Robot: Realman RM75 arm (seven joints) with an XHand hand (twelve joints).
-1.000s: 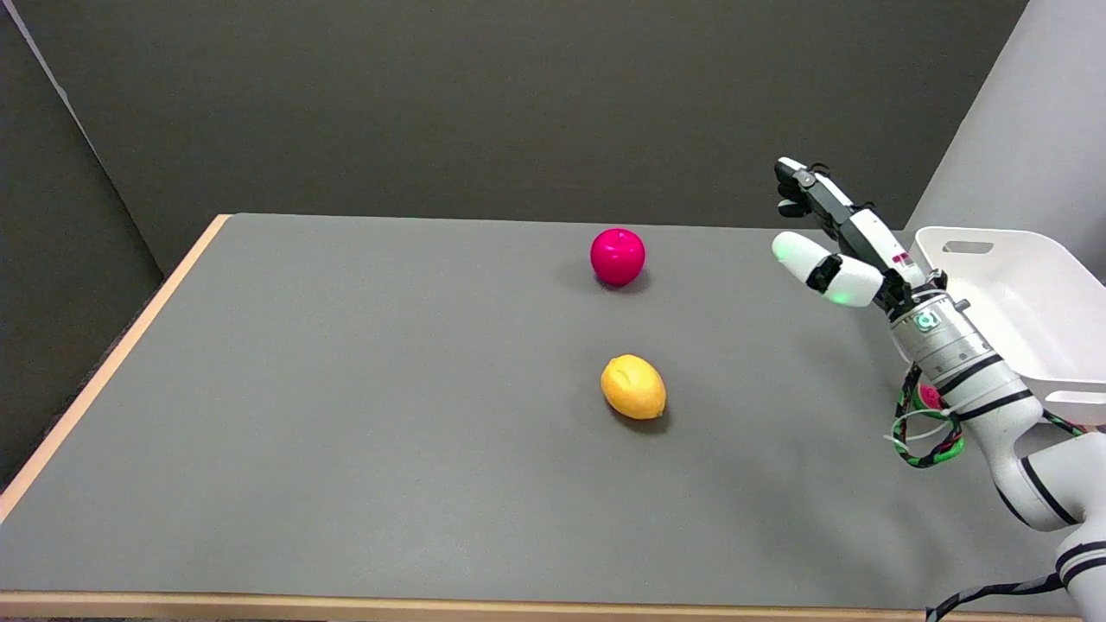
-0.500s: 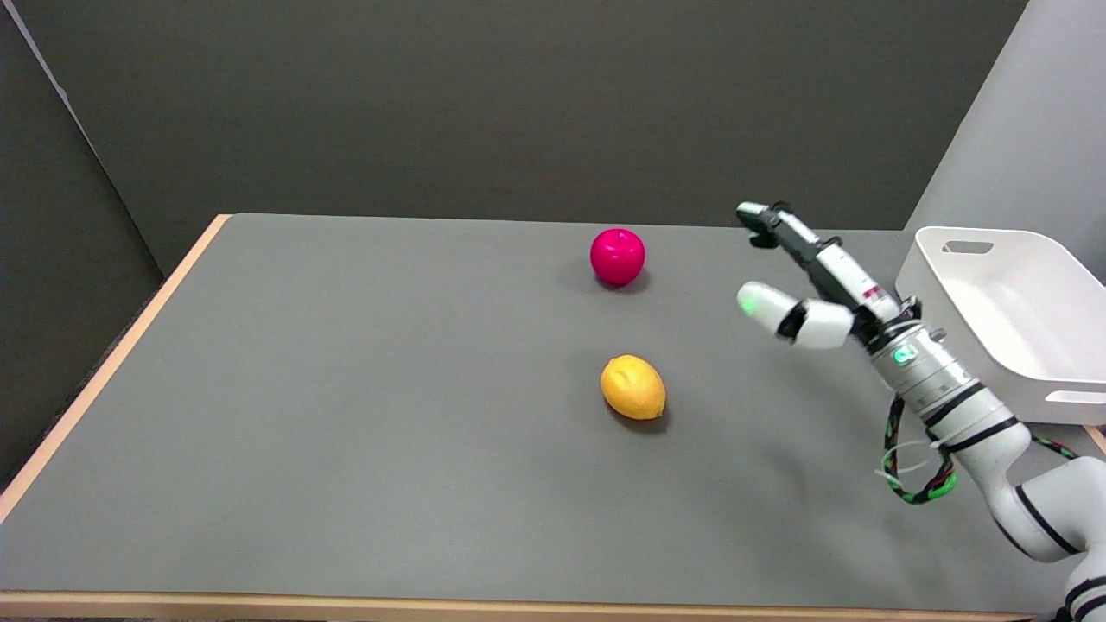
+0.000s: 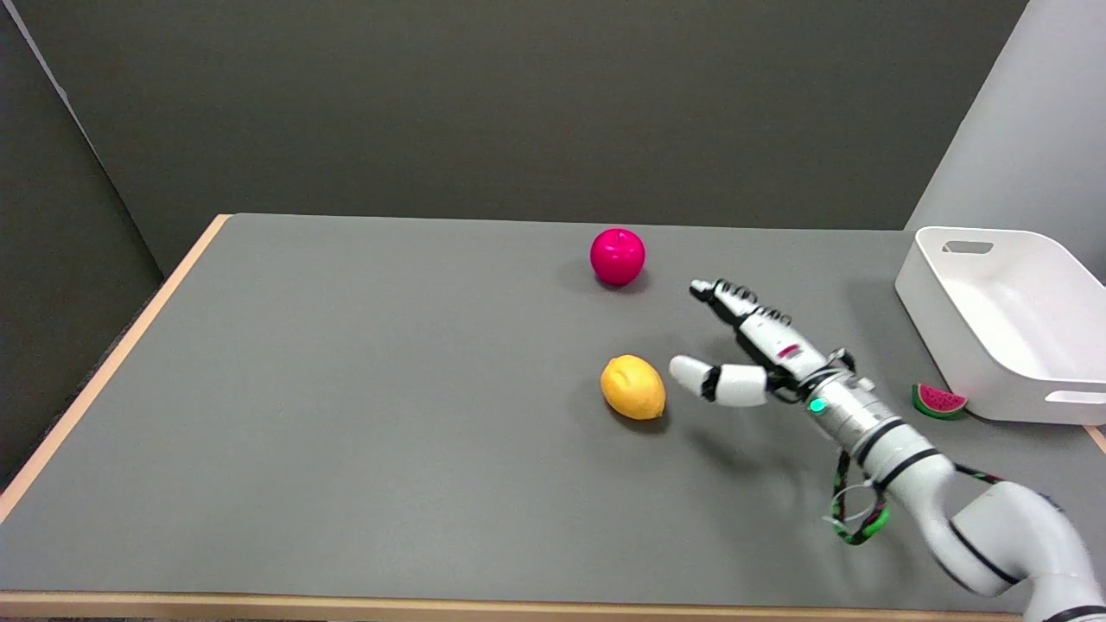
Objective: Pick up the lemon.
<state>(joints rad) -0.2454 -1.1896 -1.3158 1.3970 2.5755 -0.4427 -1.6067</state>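
Grey table (image 3: 346,415) with a pale wooden edge along its left and near sides, backed by dark panels. Item: lemon (image 3: 633,387), yellow-orange, lying on the table surface a little right of centre, its long axis running from far left to near right, a shadow beneath its near side; nothing touches it. Item: right hand (image 3: 750,345), black and white, reaching in from the lower right on a white arm (image 3: 968,527) with black bands and a green light at the wrist. The hand is spread and holds nothing: the fingers (image 3: 730,298) stretch toward the far left, while the white-tipped thumb (image 3: 696,373) points left toward the lemon, its tip just beside the fruit's right end, a narrow gap of table showing between them. A shadow of the hand lies on the table near the wrist. Green, red and black cabling (image 3: 855,510) loops below the forearm. Item: red apple (image 3: 618,257), round, on the table beyond the lemon, well apart from it and from the hand. Item: white bin (image 3: 1002,363), open-topped with a handle slot in its far wall, at the table's right edge. Item: watermelon slice (image 3: 940,401), small, red with a green rind, lying on the table just beside the bin's near left corner.
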